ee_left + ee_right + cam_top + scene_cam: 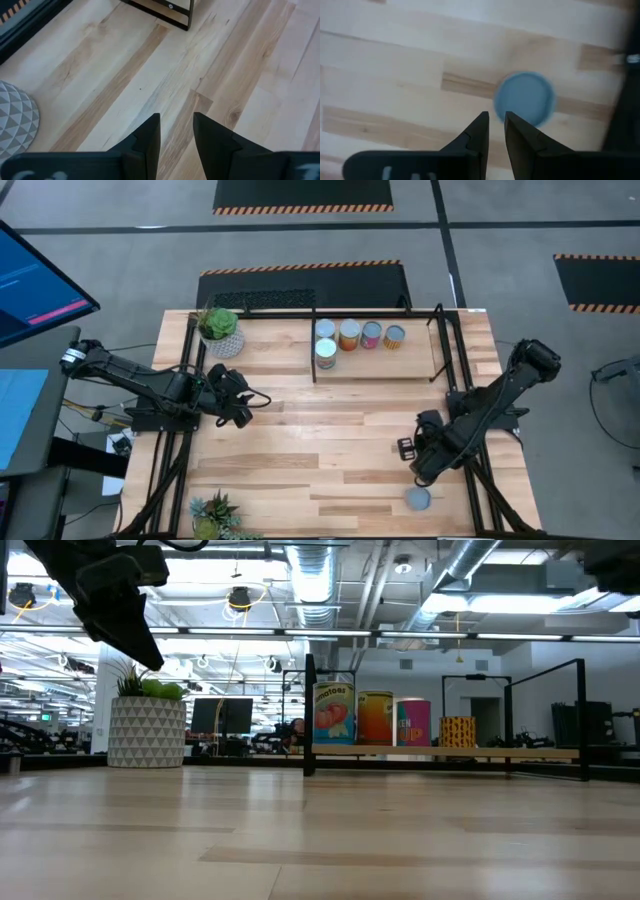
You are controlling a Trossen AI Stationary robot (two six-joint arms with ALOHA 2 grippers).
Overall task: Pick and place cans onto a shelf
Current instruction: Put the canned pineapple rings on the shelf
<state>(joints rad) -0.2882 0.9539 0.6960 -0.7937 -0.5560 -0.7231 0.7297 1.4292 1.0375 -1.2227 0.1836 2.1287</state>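
**One can left out front**

Five cans [349, 335] already sit on the shelf [375, 370]. The last can [418, 498] stands near the table's front edge, right where the right gripper [422, 468] hovers, fingers narrowly parted and empty. Left gripper [240, 398] waits by the potted plant [219, 328], also parted and empty. The shelf's black rods look like the main obstacle.

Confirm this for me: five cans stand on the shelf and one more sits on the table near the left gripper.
Wrong gripper. The loose can sits near the right gripper, as the high view shows. Five cans do stand on the shelf.
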